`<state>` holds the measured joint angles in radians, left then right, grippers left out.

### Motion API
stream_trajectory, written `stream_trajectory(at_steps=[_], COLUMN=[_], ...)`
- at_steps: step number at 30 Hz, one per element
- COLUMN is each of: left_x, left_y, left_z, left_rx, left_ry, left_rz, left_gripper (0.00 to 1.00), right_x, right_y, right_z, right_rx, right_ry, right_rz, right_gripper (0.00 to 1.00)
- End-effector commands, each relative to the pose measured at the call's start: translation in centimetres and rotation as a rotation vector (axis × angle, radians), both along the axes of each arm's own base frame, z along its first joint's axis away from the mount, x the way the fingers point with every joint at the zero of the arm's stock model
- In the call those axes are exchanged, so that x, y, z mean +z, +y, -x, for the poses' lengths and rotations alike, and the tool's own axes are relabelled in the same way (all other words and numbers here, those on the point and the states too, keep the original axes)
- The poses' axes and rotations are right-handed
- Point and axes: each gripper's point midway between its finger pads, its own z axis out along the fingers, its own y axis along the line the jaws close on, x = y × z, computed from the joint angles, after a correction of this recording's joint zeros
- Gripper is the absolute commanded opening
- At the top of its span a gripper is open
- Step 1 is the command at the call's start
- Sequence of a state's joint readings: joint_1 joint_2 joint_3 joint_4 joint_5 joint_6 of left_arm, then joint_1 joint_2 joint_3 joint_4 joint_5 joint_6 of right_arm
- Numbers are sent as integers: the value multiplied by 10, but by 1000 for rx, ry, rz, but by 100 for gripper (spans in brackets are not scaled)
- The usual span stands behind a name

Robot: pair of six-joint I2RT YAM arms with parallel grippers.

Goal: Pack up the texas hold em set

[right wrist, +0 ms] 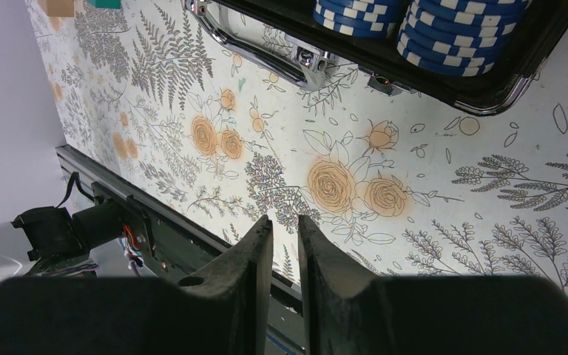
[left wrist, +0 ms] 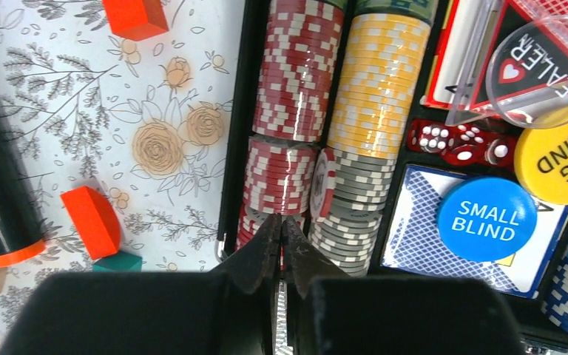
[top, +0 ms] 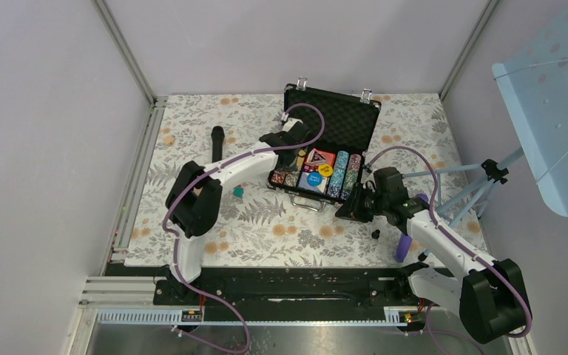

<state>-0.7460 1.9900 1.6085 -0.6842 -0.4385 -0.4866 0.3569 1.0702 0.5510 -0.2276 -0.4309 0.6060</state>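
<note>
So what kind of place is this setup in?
Probably a lab robot cell, not a home: plain panel walls on metal framing, the left arm and right arm bolted to a rail, and a floral cloth staged under the poker case.
</note>
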Motion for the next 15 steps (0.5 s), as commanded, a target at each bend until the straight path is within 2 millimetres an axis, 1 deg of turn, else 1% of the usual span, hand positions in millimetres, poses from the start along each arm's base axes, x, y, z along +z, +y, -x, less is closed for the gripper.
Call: stream_trajectory(at_steps=[1, 2, 3, 4, 5, 7, 8, 11, 13, 14, 15], left_x=[41, 43, 43, 43, 42, 40, 39, 43, 53, 62, 67], left_y=[10, 11, 10, 8, 6, 2, 0, -1, 4, 8, 15], left_z=[-6, -7, -7, -6, -6, -6, -6, -4, 0, 3, 7], left_rx=[14, 14, 11, 6, 3, 0, -1, 4, 11, 17, 25], left_ry=[-101, -104, -103, -99, -97, -89, -85, -88, -98, -110, -113], left_rz=[-4, -2, 3, 10, 17, 36, 43, 64, 85, 104, 119], left_gripper=[2, 3, 8, 17, 25, 36, 38, 38, 38, 38, 38], right_x=[9, 11, 11, 11, 11, 11, 10, 10, 15, 20, 26], right_y=[1, 1, 1, 1, 1, 1, 1, 1, 4, 6, 8], right_z=[-8, -9, -9, -9, -9, -8, -7, -8, -12, -16, -21], right_rx=[9, 9, 10, 11, 10, 10, 10, 10, 19, 21, 20], right_ry=[-39, -40, -39, -40, -40, -40, -37, -42, -50, -63, -75], right_rz=[-4, -5, -4, -4, -4, -3, -2, 0, -13, -20, -27], right_gripper=[27, 26, 27, 27, 27, 27, 27, 27, 28, 28, 28])
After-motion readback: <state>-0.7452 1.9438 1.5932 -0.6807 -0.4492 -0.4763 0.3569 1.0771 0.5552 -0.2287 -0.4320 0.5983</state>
